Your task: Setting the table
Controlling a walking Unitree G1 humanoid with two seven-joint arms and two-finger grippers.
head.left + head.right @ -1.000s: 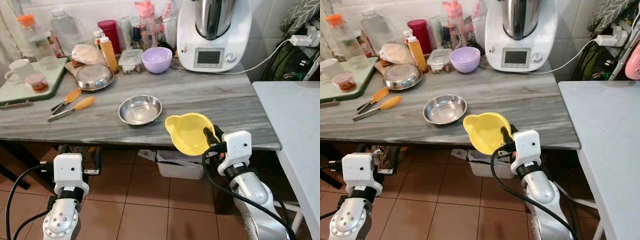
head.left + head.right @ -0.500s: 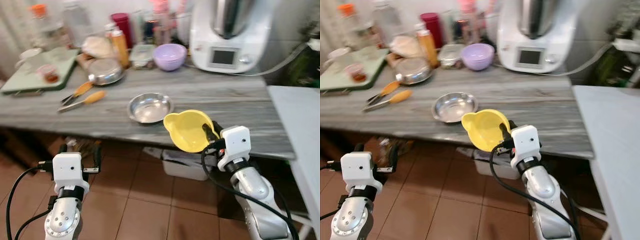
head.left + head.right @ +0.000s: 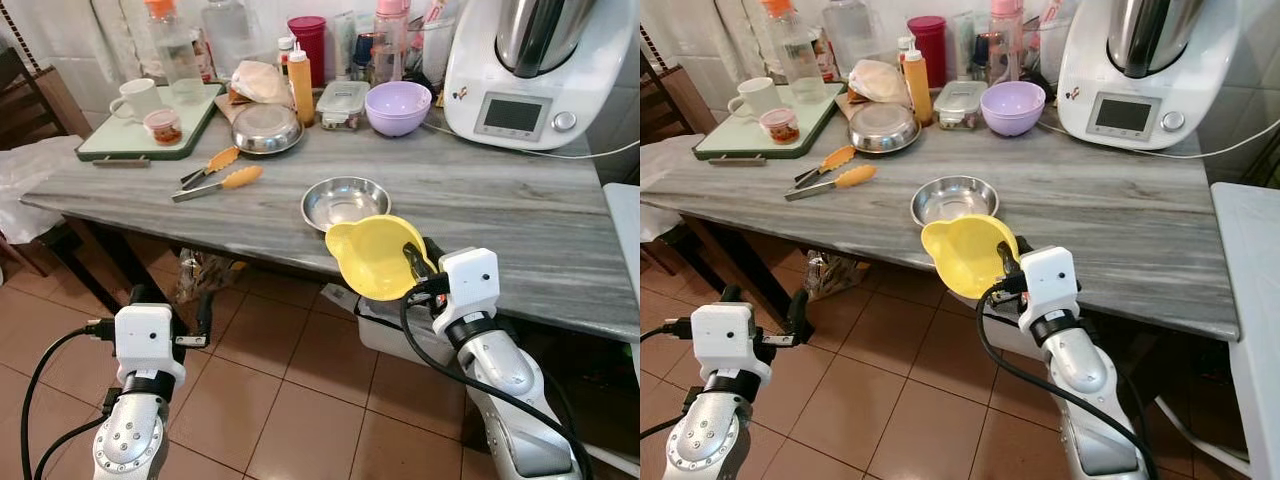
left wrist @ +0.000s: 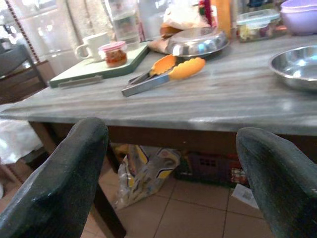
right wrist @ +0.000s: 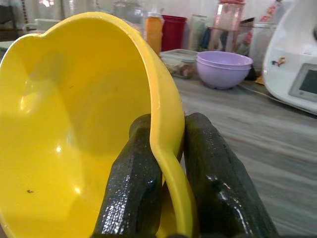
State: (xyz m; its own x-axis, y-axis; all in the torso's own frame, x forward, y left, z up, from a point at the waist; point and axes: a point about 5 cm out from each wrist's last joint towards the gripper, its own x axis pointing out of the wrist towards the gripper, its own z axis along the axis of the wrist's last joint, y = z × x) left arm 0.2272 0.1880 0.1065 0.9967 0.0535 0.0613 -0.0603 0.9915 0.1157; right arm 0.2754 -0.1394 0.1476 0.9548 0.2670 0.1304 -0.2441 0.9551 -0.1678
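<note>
So I've got the yellow bowl [image 3: 375,257] pinched by its rim in my right end effector [image 3: 413,262], one finger inside the wall and one outside, and it's tipped up on edge with the open side facing left and a bit toward me. It hangs just off the near edge of the desk [image 3: 520,215], not resting on anything. The thing that matters: the free desk surface lies straight ahead, on the far side of the bowl, and the steel bowl [image 3: 345,201] sits just beyond it, slightly left. So I reckon any set-down has to go forward and right of that steel bowl, where the grey top is bare. My left end effector [image 4: 168,163] is down low on the left with fingers spread wide, holding nothing, well apart from the bowl, so the right arm is clearly the one for this.
</note>
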